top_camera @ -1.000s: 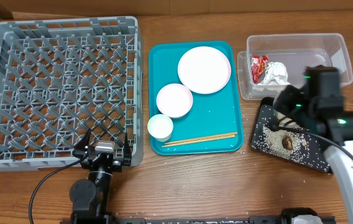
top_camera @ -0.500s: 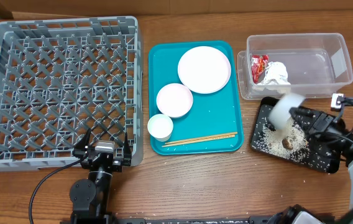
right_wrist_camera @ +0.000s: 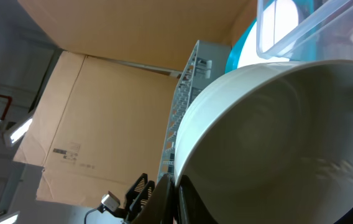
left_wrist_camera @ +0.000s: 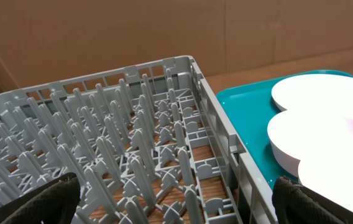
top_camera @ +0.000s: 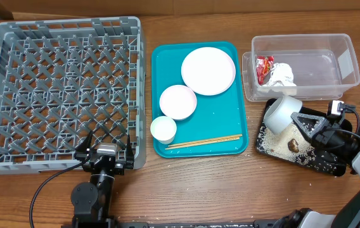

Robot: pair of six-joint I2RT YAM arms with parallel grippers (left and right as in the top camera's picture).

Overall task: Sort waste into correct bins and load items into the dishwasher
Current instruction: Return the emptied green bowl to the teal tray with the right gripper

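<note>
My right gripper (top_camera: 302,121) is shut on the rim of a white bowl (top_camera: 282,113) and holds it on its side over the black tray (top_camera: 322,166). Loose rice (top_camera: 272,143) and a brown lump (top_camera: 293,145) lie in that tray. In the right wrist view the bowl (right_wrist_camera: 276,137) fills the lower right of the frame, its rim pinched by the fingers (right_wrist_camera: 173,199). The clear tub (top_camera: 332,47) holds the red wrapper (top_camera: 264,66) and the tissue (top_camera: 282,74). The plate (top_camera: 208,70), a second bowl (top_camera: 177,102), the cup (top_camera: 163,129) and the chopsticks (top_camera: 204,142) lie on the teal tray (top_camera: 165,57). My left gripper (top_camera: 107,155) is open and empty at the front edge of the grey rack (top_camera: 59,88).
The left wrist view looks across the rack's pegs (left_wrist_camera: 145,124), with my open fingers (left_wrist_camera: 176,199) at the bottom corners. To the right are the teal tray (left_wrist_camera: 251,102), the plate (left_wrist_camera: 325,93), the bowl (left_wrist_camera: 313,134) and the cup (left_wrist_camera: 344,180). Cardboard walls stand behind.
My right arm has turned its wrist and lowered. The bowl it holds now lies on its side at the black tray's left end. The left arm has not moved.
</note>
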